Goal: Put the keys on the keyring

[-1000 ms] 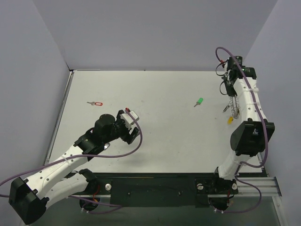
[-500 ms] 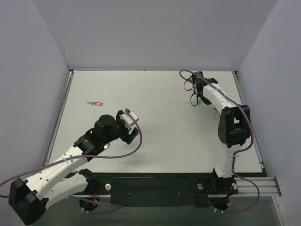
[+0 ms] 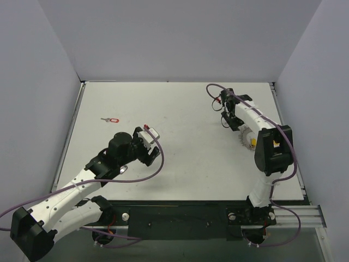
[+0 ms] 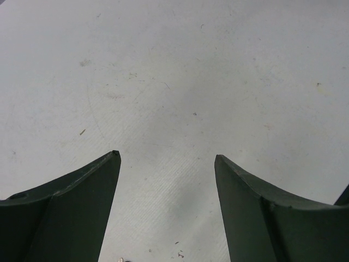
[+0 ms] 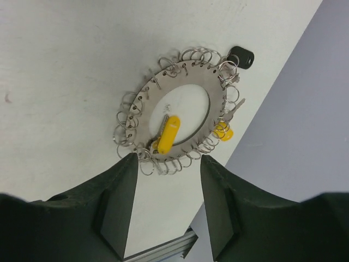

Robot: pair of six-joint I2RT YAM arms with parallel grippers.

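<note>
The keyring (image 5: 143, 101), a flat silver hoop edged with small wire loops, lies on the table just past my right gripper's fingertips. On it hang a yellow key (image 5: 169, 132), a second yellow key (image 5: 222, 131) and a dark grey key (image 5: 241, 56). My right gripper (image 5: 168, 156) is open with nothing between its fingers. From above, the keyring (image 3: 243, 134) and a yellow key (image 3: 252, 143) rest beside the right gripper (image 3: 235, 123). A red key (image 3: 112, 119) lies far left. My left gripper (image 4: 166, 157) stands open over bare table, also seen from above (image 3: 151, 154).
The table's right edge (image 3: 286, 136) and the grey side wall (image 5: 305, 109) run close beside the keyring. The right arm's elbow (image 3: 272, 150) stands just near of it. The metal base rail (image 3: 294, 210) lines the near edge.
My right arm swung in from the far right with the keyring hanging from it. The keyring now lies on the table and the right jaws have opened. The left arm stayed still.
</note>
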